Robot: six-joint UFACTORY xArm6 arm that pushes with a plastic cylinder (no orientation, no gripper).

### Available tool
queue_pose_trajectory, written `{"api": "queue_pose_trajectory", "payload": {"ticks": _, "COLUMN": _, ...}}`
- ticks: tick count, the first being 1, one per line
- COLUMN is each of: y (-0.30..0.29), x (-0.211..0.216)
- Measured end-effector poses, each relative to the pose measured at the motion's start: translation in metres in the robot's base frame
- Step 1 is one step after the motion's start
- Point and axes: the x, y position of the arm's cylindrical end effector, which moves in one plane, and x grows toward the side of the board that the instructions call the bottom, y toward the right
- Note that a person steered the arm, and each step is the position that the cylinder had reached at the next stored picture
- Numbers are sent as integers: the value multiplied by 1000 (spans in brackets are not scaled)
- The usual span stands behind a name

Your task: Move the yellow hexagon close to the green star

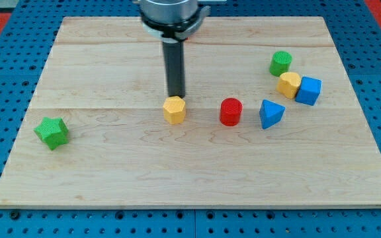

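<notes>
The yellow hexagon (174,110) lies near the middle of the wooden board (190,172). The green star (51,132) lies far off at the view's left, near the board's left edge. My tip (176,96) stands right at the hexagon's top edge, on its far side, touching or nearly touching it. The dark rod rises straight up from there to the arm's mount at the view's top.
A red cylinder (230,112) sits just right of the hexagon, then a blue triangular block (270,114). At the view's right are a green cylinder (280,63), a second yellow block (288,84) and a blue cube (308,90), close together.
</notes>
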Motion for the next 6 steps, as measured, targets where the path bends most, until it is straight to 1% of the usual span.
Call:
{"api": "queue_pose_trajectory", "payload": {"ticks": 1, "y": 42, "x": -3}}
{"api": "queue_pose_trajectory", "payload": {"ticks": 2, "y": 8, "x": 41}}
{"api": "queue_pose_trajectory", "payload": {"ticks": 3, "y": -87, "x": 45}}
{"api": "queue_pose_trajectory", "payload": {"ticks": 4, "y": -149, "x": 45}}
{"api": "queue_pose_trajectory", "payload": {"ticks": 5, "y": -113, "x": 39}}
{"api": "queue_pose_trajectory", "payload": {"ticks": 6, "y": -67, "x": 58}}
